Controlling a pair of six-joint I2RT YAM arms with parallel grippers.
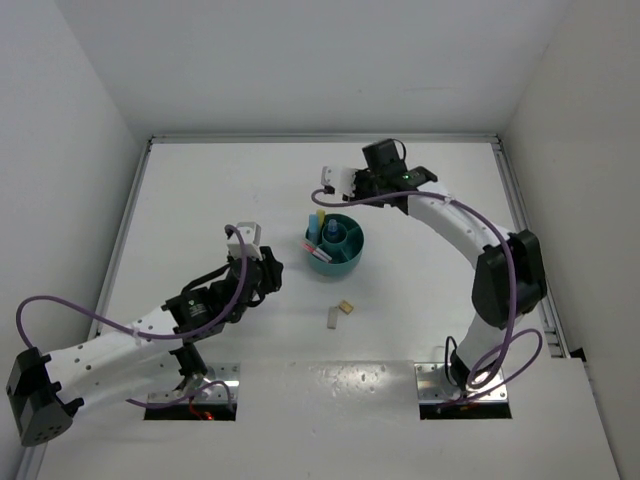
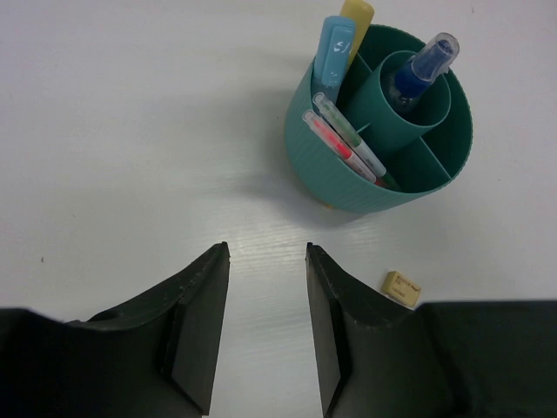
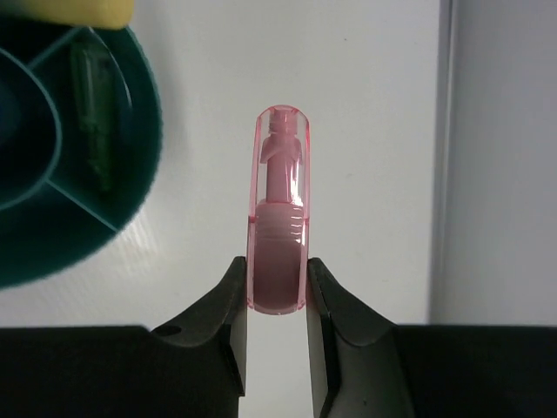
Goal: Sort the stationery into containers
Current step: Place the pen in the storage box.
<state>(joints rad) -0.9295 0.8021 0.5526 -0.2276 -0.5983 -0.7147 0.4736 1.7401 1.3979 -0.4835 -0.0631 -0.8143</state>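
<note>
Where the top view blurs it, right tool (image 3: 276,263) grips pink marker (image 3: 277,174); left tool (image 2: 266,251) gapes.

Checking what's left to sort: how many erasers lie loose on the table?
2. A tan eraser lies just on the near side of the teal organiser; a grey eraser beside it, nearer the arm bases. More could hide inside the organiser.
</note>
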